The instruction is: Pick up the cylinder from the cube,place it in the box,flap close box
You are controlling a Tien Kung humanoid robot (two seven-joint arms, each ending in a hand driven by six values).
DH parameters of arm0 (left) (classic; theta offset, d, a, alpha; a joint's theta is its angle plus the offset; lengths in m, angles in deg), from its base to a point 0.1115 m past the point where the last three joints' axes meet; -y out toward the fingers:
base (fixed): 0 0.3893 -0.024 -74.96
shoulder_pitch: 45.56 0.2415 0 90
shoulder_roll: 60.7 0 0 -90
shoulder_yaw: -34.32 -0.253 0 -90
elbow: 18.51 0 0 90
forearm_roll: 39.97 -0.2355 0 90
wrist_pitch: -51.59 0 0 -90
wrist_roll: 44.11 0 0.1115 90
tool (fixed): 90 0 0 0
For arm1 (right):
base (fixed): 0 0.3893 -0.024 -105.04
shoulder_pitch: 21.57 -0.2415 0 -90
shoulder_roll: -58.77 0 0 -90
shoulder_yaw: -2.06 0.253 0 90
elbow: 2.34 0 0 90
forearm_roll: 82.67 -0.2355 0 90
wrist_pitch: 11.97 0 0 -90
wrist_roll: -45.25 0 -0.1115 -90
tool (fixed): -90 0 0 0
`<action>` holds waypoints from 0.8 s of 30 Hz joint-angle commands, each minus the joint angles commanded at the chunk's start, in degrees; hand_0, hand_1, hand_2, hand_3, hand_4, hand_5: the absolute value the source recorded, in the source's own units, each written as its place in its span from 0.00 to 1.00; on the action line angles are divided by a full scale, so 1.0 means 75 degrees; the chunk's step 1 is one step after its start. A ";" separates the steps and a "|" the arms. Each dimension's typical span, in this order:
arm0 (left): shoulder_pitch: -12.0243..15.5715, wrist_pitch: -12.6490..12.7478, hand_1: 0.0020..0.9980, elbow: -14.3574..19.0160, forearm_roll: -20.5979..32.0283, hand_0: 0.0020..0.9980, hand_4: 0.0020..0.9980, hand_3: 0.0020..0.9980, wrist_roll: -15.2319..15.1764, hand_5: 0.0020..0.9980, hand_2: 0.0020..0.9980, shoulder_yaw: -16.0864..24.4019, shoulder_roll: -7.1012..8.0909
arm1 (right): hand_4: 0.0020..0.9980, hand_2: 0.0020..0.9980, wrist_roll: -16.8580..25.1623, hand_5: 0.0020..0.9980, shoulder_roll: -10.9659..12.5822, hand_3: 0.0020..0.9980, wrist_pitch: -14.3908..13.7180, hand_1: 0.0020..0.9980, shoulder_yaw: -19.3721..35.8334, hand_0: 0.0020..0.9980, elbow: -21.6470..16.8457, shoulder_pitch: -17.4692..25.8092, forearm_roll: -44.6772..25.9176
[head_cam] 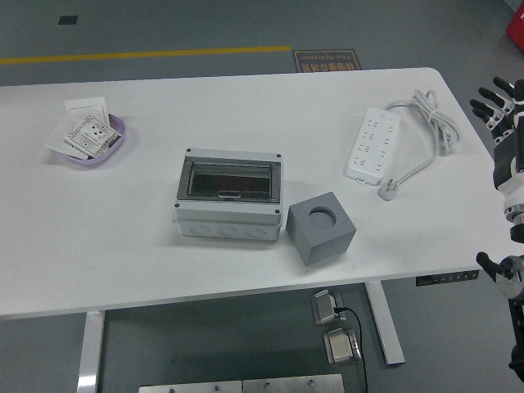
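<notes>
A grey cube (320, 227) stands right of centre near the table's front edge, with a round hole (322, 216) in its top face; no cylinder shows in it. Just left of the cube sits a grey box (228, 194) whose smoked see-through flap (228, 180) lies shut. My right hand (497, 100) hangs at the picture's right edge, beyond the table's right end, fingers spread and holding nothing. My left arm is out of view.
A white power strip (372, 143) with its coiled cord (434, 119) and plug lies at the back right. A lilac dish (90, 137) holding white printed packets sits at the back left. The table's front edge (246, 299) runs below the cube.
</notes>
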 joint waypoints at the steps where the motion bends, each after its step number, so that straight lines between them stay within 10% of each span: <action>1: 0.0002 -0.0003 0.67 0.0000 -0.0004 0.63 0.69 0.61 0.0015 0.45 0.50 0.0002 -0.0002 | 0.90 0.71 0.0003 0.83 -0.0007 0.75 0.0000 0.67 -0.0003 0.79 0.0000 0.0000 0.0002; 12: 0.0040 0.0023 0.67 0.0000 -0.0076 0.63 0.69 0.61 0.0117 0.45 0.61 0.0070 0.0021 | 0.90 0.72 -0.0001 0.83 -0.0038 0.75 0.0004 0.67 -0.0007 0.79 0.0016 0.0011 0.0022; 24: 0.0035 -0.0110 0.66 0.0000 -0.0142 0.63 0.69 0.61 0.0332 0.45 0.41 0.0086 -0.0004 | 0.91 0.71 -0.0057 0.83 -0.0036 0.75 -0.0024 0.67 0.0003 0.79 0.0018 -0.0001 0.0127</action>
